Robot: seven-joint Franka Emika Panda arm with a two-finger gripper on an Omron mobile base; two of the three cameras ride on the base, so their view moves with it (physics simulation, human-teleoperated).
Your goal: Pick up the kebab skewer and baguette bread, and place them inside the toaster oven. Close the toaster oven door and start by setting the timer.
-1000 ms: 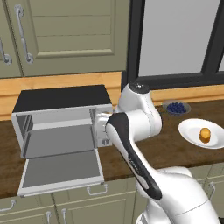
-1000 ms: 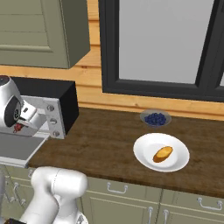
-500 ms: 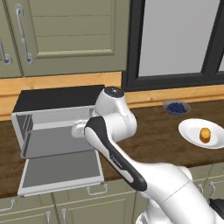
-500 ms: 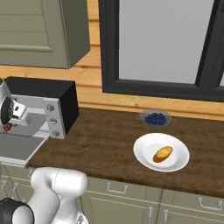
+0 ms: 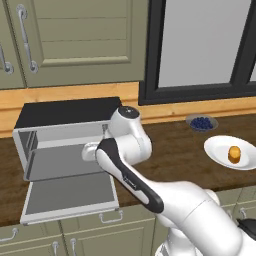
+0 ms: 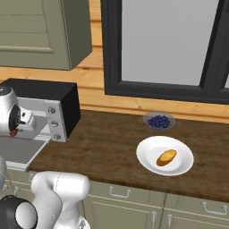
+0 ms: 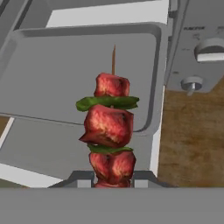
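Moved: arm swung left to toaster oven [image 5: 65, 145] mouth | hand [image 7: 113, 177] grips kebab skewer [image 7: 110, 127] | baguette bread [image 6: 166, 157] on plate [image 6: 147, 152]

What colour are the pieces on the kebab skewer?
Red meat chunks with green slices between on the kebab skewer, clearest in the hand view.

Your arm [image 5: 127, 155] has swung left along the counter — a second ago its wrist sat by the oven's [image 5: 65, 142] knob side, now it's at the open mouth, bringing the skewer [image 7: 110, 131] over the tray [image 7: 65, 74].
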